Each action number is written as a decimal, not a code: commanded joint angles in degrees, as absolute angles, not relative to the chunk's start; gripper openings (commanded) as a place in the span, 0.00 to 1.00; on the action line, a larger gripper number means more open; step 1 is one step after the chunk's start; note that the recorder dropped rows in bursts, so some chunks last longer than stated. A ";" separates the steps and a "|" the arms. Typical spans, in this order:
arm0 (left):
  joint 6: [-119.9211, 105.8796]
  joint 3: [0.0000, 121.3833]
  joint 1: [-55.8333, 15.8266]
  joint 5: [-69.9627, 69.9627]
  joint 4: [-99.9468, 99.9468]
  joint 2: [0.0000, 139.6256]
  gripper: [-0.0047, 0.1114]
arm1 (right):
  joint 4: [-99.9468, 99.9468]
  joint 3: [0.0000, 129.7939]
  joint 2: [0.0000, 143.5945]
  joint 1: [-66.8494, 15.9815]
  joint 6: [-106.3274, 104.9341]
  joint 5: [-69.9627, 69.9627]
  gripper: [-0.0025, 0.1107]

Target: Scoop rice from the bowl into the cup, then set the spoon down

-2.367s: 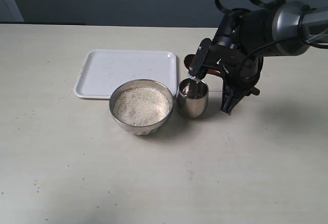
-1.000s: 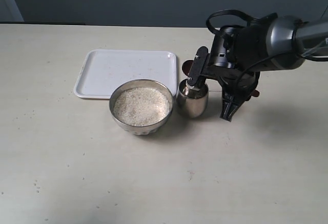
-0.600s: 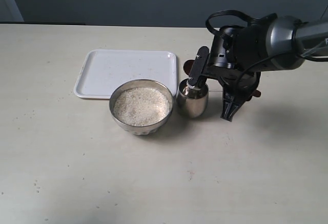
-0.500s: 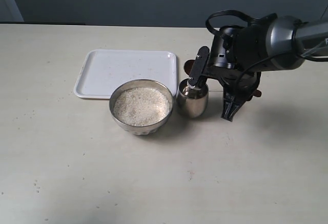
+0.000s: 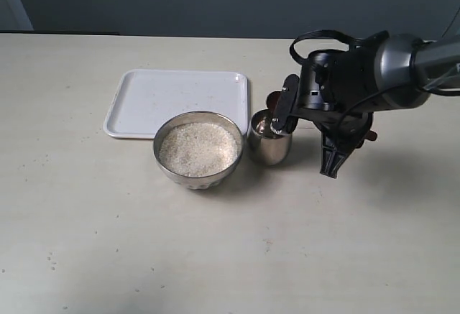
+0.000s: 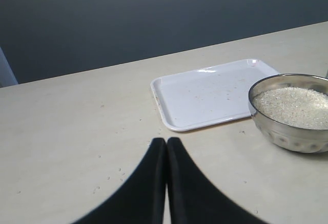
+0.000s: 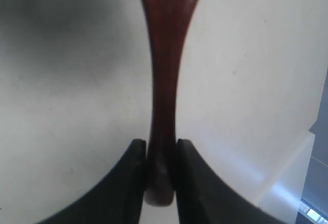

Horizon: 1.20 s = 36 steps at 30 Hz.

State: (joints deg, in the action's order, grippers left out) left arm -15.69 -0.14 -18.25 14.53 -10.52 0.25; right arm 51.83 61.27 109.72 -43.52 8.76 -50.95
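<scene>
The steel bowl holds a pale heap of rice at mid-table; the left wrist view also shows the bowl and rice. The smaller steel cup stands just right of it, its inside partly hidden by the arm. My right gripper is shut on the end of the reddish-brown spoon handle. From outside, the spoon's bowl shows just beyond the cup's far rim, under the black right wrist. My left gripper is shut and empty, well above the table.
A white tray lies behind the bowl, also seen from the left wrist as the tray. A few dark specks dot the table near the left gripper. The beige table spreads to the front and left.
The right wrist has shifted slightly right and toward the front, turning a little. The spoon's bowl has come nearer the cup's far rim. Bowl, cup and tray are unmoved.
</scene>
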 commanded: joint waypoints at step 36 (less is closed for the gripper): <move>-15.56 0.00 -18.38 13.68 -10.41 0.00 0.04 | 57.93 60.15 107.61 -47.09 13.74 -53.22 0.02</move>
State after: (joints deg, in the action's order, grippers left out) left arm -15.69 -0.14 -18.25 14.53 -10.52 0.25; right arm 56.15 60.50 107.65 -46.52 13.24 -52.33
